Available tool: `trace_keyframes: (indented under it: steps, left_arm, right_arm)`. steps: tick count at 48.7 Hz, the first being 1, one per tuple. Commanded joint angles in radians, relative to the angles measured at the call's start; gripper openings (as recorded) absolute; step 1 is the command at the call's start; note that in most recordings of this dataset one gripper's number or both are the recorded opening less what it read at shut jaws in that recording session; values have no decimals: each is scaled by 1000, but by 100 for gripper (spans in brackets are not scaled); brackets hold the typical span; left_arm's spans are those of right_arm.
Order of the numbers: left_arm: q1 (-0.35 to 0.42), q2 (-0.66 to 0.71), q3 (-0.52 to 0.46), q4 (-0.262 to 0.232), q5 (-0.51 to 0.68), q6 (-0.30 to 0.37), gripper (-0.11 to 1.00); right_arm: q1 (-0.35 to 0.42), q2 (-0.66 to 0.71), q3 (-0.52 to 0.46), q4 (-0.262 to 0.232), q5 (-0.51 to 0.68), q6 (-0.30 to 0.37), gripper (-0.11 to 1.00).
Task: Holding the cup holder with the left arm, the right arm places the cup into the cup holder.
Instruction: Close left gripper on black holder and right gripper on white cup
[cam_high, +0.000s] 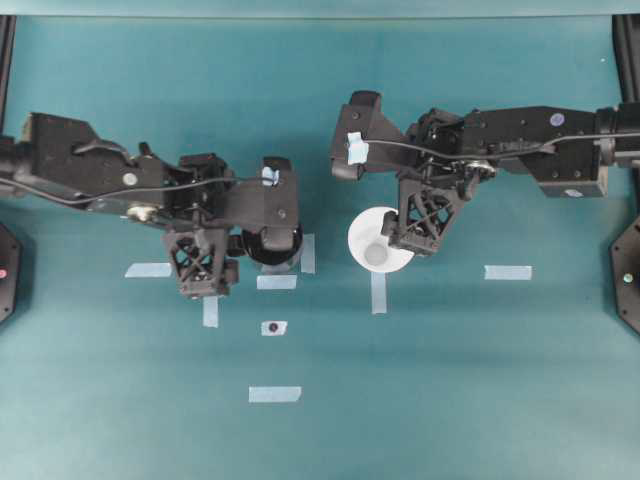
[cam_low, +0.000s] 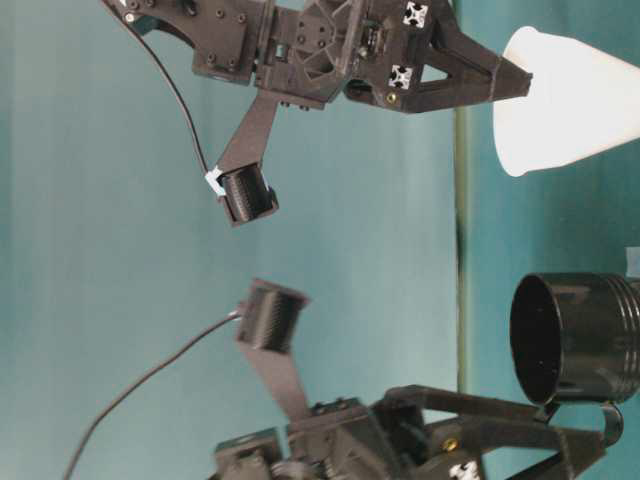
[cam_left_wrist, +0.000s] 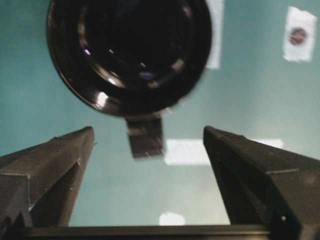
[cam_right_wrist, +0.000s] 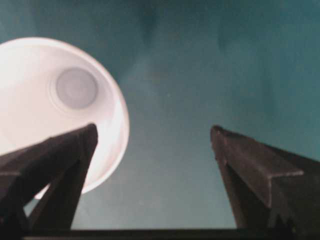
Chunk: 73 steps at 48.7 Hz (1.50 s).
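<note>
Glossy blk cyl cup holder; matte white conical cup.

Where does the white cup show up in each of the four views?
Overhead: the cup stands right of centre, partly under the right tool.
Table-level: upper right corner, lying sideways in the picture.
Left wrist: not in it.
Right wrist: far left, rim up, behind the left finger.
Shared landmark: the teal table.

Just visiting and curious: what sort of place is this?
Likely a robotics lab test bench: a teal table marked with tape strips, where two open grippers hover near a cup holder and white cup.
</note>
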Motion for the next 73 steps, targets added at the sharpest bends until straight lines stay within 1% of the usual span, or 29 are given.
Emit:
trace_keyframes:
  steps: [1,8,21,37,54,73]
  left_arm:
    - [2,-3,-15,5,-12,0,98]
    - [3,18,-9,5,-18,2,98]
    - [21,44,-5,5,-75,2,97]
    - [28,72,-2,5,-83,3,97]
    - [28,89,-2,5,-101,3,97]
    - [28,94,5,5,-114,3,96]
  right_arm:
    - [-6,-23,-21,-2,-5,-8,98]
    - [-6,-21,-20,-2,-6,-6,98]
    - [-9,-11,-20,-2,-12,-8,98]
    - [-9,18,-23,-2,-14,-12,98]
    - [-9,54,-37,-2,-49,-8,98]
    - [-11,60,-38,2,-52,-2,98]
